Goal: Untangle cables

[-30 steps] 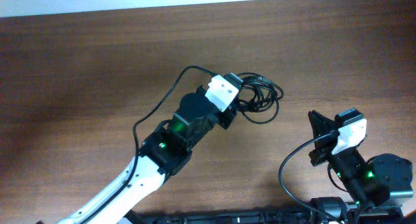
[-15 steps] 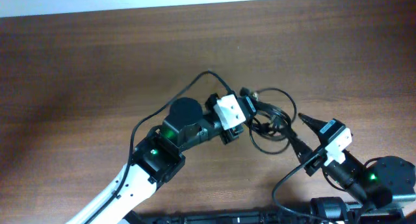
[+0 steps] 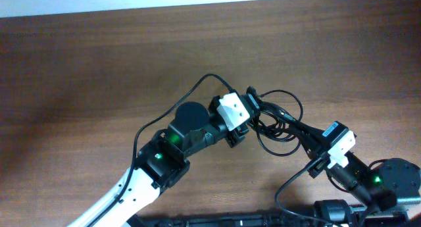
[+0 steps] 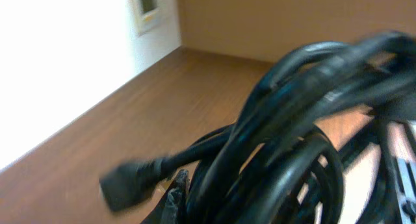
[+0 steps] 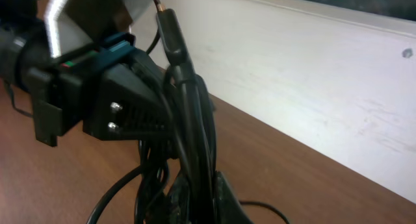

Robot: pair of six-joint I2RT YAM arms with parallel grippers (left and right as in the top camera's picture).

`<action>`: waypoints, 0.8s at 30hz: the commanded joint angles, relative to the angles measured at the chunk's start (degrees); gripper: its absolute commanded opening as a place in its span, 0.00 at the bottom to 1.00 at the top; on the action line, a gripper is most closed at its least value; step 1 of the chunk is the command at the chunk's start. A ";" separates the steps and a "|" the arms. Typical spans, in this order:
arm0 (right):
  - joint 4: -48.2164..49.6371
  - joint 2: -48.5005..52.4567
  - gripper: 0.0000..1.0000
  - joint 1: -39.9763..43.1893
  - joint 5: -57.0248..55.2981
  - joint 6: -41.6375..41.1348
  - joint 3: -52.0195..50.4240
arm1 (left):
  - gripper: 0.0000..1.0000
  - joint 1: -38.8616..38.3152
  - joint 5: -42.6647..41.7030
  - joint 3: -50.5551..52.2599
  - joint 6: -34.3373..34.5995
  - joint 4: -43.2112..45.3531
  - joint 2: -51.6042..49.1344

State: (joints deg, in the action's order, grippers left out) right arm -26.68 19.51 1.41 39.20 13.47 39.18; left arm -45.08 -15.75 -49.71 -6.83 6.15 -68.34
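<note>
The left arm slants up from near-left to the middle of the table (image 3: 99, 62), left gripper (image 3: 252, 103) clamped on the looped cables (image 3: 273, 120). The right arm stretches in from near-right, right gripper (image 3: 296, 126) pinching the same bundle.

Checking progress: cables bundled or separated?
Bundled: overhead shows the cables as one clump of overlapping loops between the left gripper and right gripper; wrist views show cords wound together.

Lab (wooden table (image 3: 99, 56), white wall (image 5: 292, 74))
</note>
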 commanded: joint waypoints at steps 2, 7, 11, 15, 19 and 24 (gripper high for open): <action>2.16 -0.76 0.04 0.11 1.31 -1.84 0.76 | 0.00 1.62 18.53 -0.33 18.95 -3.15 0.96; 2.97 -0.76 0.04 0.11 -5.57 -8.66 0.76 | 0.00 1.60 15.39 -0.33 24.20 -3.69 0.96; 2.89 -0.76 0.04 0.11 -16.94 -19.78 0.76 | 0.00 1.55 12.79 -0.33 32.04 -4.81 0.96; 2.08 -0.76 0.04 0.11 -22.08 -26.01 0.76 | 0.00 1.57 8.02 -0.33 32.06 -5.60 0.96; 0.42 -0.76 0.04 0.11 -26.36 -28.65 0.74 | 0.00 1.57 7.96 -0.33 31.56 -5.49 0.98; -7.54 -0.76 0.04 0.11 -40.61 -37.59 0.74 | 0.00 1.57 7.98 -0.33 31.43 1.64 0.98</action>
State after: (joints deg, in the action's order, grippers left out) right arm -34.06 19.40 0.95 10.17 -20.93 39.20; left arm -44.34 -10.11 -49.69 24.95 4.69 -68.25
